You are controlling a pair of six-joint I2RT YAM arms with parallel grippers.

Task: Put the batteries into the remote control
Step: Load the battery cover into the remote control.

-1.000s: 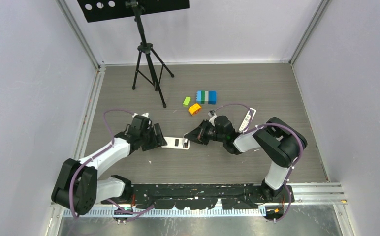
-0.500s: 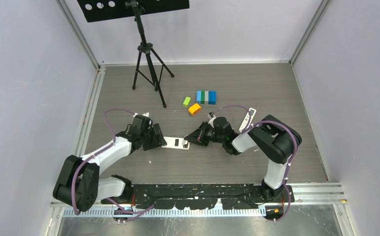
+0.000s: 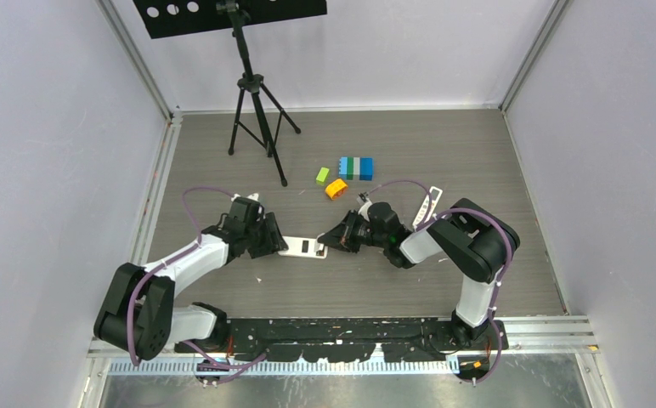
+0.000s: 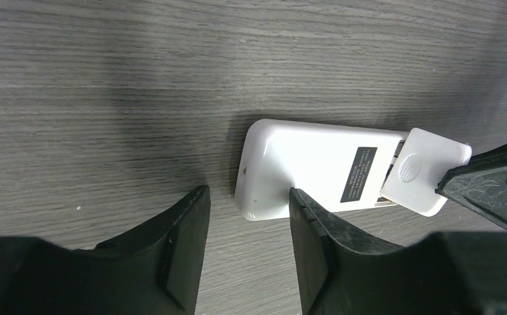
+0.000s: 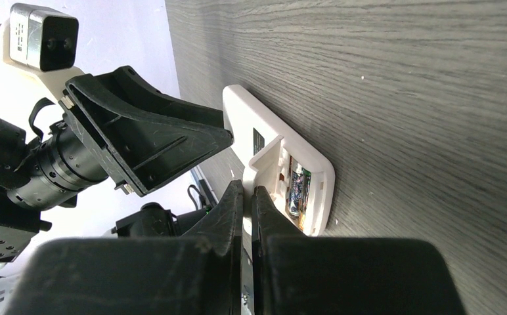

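Observation:
A white remote control lies back-up on the table, also in the left wrist view. Its battery bay is open at the right end, and a dark-greenish battery lies inside. My right gripper is shut on the thin white battery cover, held tilted over the bay; its jaws pinch the cover's edge. My left gripper is open at the remote's left end, with one finger against the remote's near edge.
A second white remote lies behind the right arm. A green block, an orange block and a blue block row sit farther back. A black tripod stands at the back left.
My right gripper has come down slightly. The left gripper and the remote have stayed in place.

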